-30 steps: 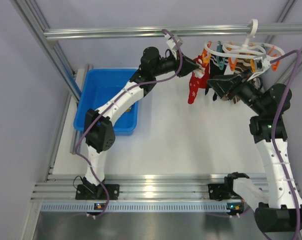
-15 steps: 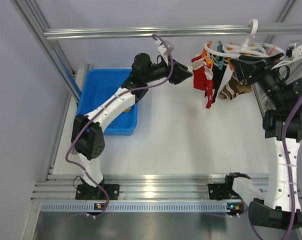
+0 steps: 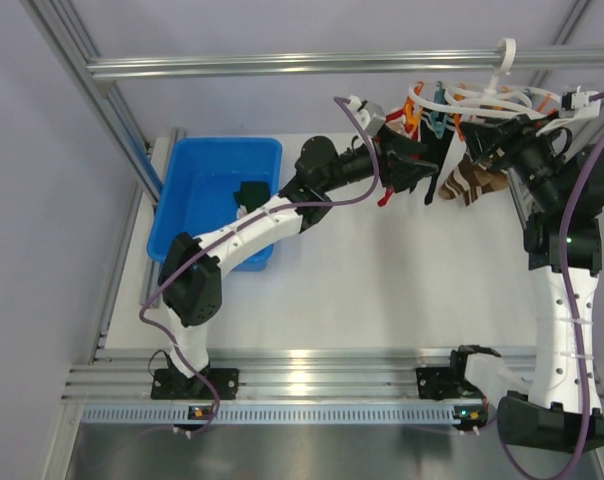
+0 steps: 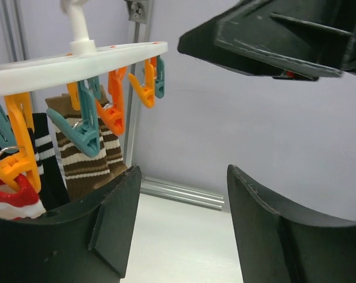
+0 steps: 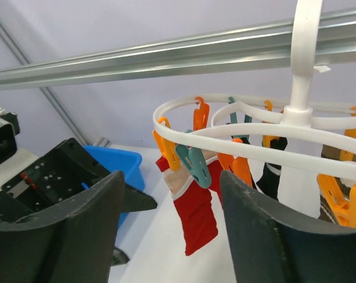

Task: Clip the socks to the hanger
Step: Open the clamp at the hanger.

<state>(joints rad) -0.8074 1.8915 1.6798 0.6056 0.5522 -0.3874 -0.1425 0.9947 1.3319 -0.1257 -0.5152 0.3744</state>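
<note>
The white hanger hangs by its hook from the top rail, with orange and teal pegs around its ring. A red sock hangs from an orange peg on the ring's left side; its edge shows in the left wrist view and the top view. My left gripper is open and empty, just left of and under the ring. My right gripper is open and empty, beside the ring on its right and facing the red sock.
Brown-and-cream striped socks and a black sock hang on other pegs. A blue bin stands at the left with a small dark item in it. Aluminium frame rails run overhead and along the sides.
A second ago my left gripper was at the red sock with my right gripper close by. The left drew back left, then reached right under the ring. The right rose beside the ring.
</note>
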